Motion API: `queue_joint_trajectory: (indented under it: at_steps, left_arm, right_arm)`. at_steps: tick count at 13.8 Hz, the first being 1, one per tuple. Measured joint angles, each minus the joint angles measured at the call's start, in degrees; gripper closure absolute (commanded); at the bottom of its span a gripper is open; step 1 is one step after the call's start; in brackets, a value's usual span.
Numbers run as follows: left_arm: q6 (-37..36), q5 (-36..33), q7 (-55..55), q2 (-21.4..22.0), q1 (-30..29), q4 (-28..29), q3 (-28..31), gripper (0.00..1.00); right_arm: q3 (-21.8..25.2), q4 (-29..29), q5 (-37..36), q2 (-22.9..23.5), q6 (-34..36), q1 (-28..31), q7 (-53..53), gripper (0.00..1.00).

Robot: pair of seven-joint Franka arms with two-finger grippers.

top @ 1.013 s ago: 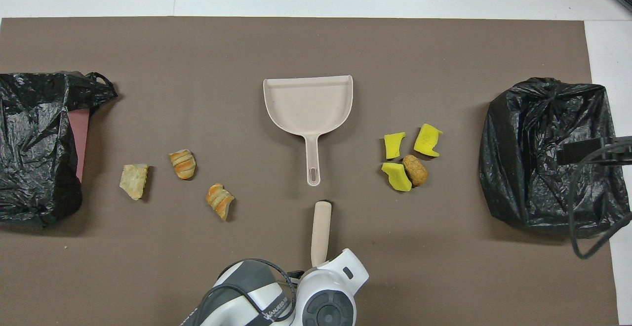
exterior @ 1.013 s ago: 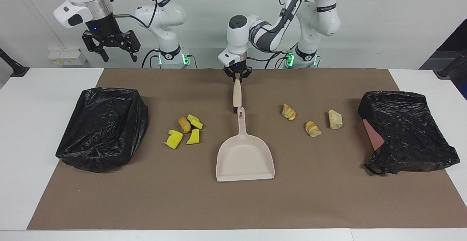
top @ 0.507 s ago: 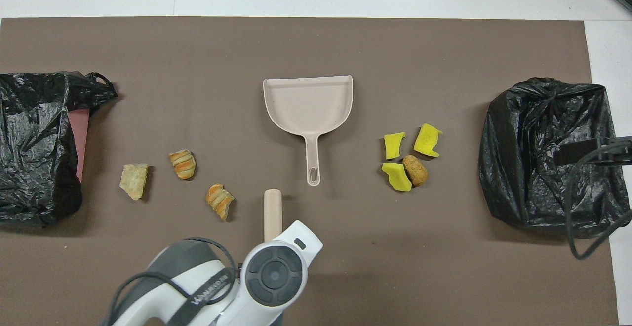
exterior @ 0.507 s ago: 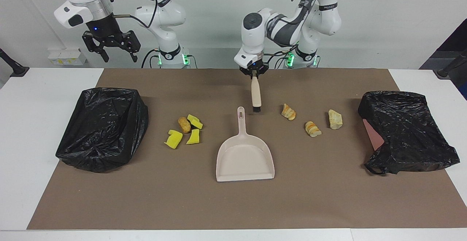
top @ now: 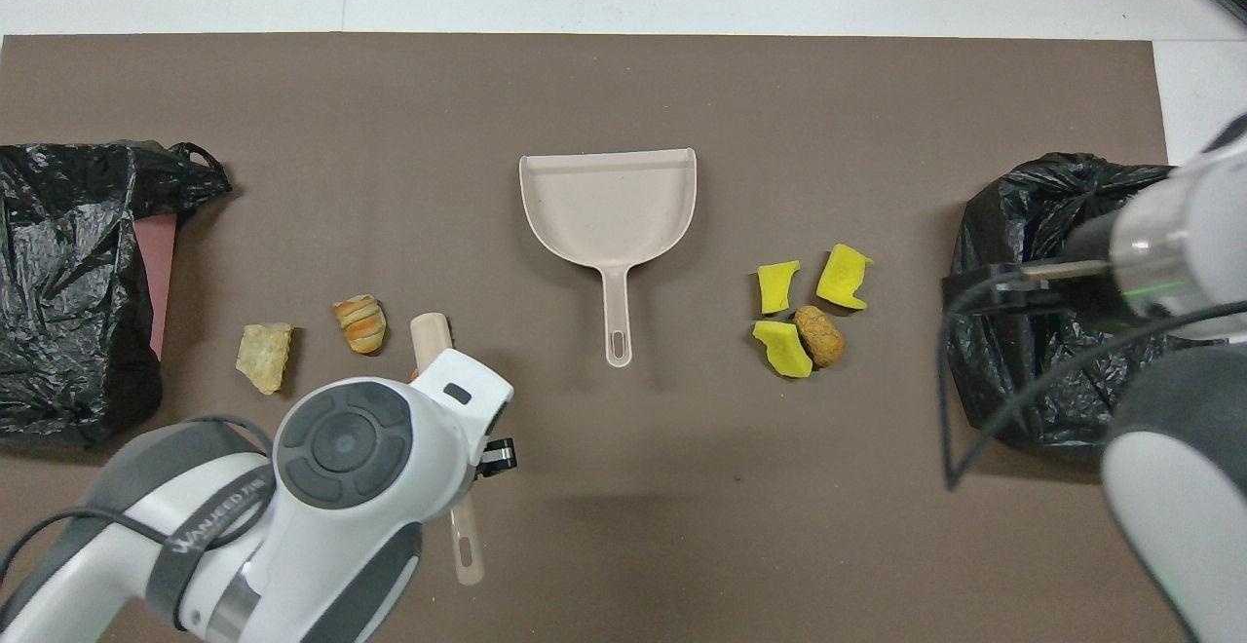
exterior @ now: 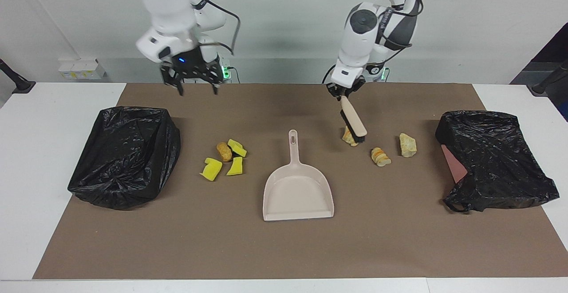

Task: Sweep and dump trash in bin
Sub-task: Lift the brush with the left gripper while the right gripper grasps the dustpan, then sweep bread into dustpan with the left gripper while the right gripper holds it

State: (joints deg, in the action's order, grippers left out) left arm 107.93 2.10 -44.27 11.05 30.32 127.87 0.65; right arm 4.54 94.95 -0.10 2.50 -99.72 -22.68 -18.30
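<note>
1. Facing view: a white table (exterior: pixel 53 120) under a brown mat (exterior: pixel 399 239), pale wall at the robots' end.
2. The left gripper (exterior: pixel 344 92) hangs over the mat near the robots, fingers clamped on the handle of a beige-handled brush with black bristles (exterior: pixel 353 120).
3. The brush slants down; its bristle end sits at a golden-tan striped pastry scrap (exterior: pixel 349 138). Contact can't be judged.
4. Two more tan scraps, a striped croissant-like piece (exterior: pixel 380 156) and a pale bread chunk (exterior: pixel 407 144), lie toward the left arm's end, apart from each other.
5. The right gripper (exterior: pixel 194 85) hovers over the mat's robot-side edge, fingers spread wide, holding nothing.
6. A beige plastic dustpan (exterior: pixel 298 191) lies mid-mat, handle pointing toward the robots.
7. Three yellow sponge bits (exterior: pixel 224 161) and a brown nugget (exterior: pixel 223 151) cluster between the dustpan and a black bag-lined bin (exterior: pixel 126 155) at the right arm's end.
8. A second black bag-lined bin (exterior: pixel 495 160) sits at the left arm's end.
9. Overhead view: the left arm's wrist covers its gripper and the nearest pastry scrap; only the brush's tip (top: pixel 430 331) and its handle end show.
10. The croissant-like piece (top: pixel 360 322) and the bread chunk (top: pixel 263 357) lie between the brush and the bin (top: pixel 78 273).
11. The lowest sponge bit touches the nugget (top: pixel 819 336), beside the dustpan (top: pixel 609 205).
12. The right arm's body overlaps the other bin (top: pixel 1033 370); its gripper is visible here.
</note>
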Motion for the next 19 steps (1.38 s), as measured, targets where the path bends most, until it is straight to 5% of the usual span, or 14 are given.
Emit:
queue_joint_trajectory:
  at_steps: [6, 11, 12, 13, 14, 15, 19]
  left_arm:
    - [1.85, -1.86, 12.92, -1.36, -15.82, 0.25, 0.17, 1.00]
    - [4.37, -1.97, 33.91, -1.52, -30.13, 2.22, 0.28, 1.00]
    - [5.33, -1.99, 37.85, -1.53, -32.26, 3.08, 0.30, 1.00]
    - [6.97, -2.00, 41.63, -1.55, -34.01, 4.45, 0.30, 1.00]
    - [8.61, -2.01, 44.45, -1.60, -34.90, 5.90, 0.32, 1.00]
    - [10.69, -2.01, 46.99, -1.69, -35.26, 7.60, 0.24, 1.00]
    - [16.27, -2.02, 51.65, -2.66, -34.49, 11.80, -1.10, 1.00]
  right_arm:
    - [-0.32, 0.10, 0.07, 16.50, -17.62, -11.07, -13.23, 0.00]
    - [-0.32, 0.09, 1.18, 22.43, -22.64, -15.39, -15.97, 0.00]
    - [-0.29, 0.24, 1.19, 22.48, -22.64, -15.36, -15.81, 0.07]
    - [-0.28, 0.65, 1.19, 22.48, -22.64, -15.36, -15.28, 0.31]
    - [-0.34, 1.06, 1.20, 22.48, -22.64, -15.40, -14.87, 0.60]
    - [-0.38, 1.32, 1.20, 22.48, -22.65, -15.48, -14.77, 1.00]
    - [-0.35, 1.37, 1.31, 22.47, -22.86, -15.46, -14.87, 1.00]
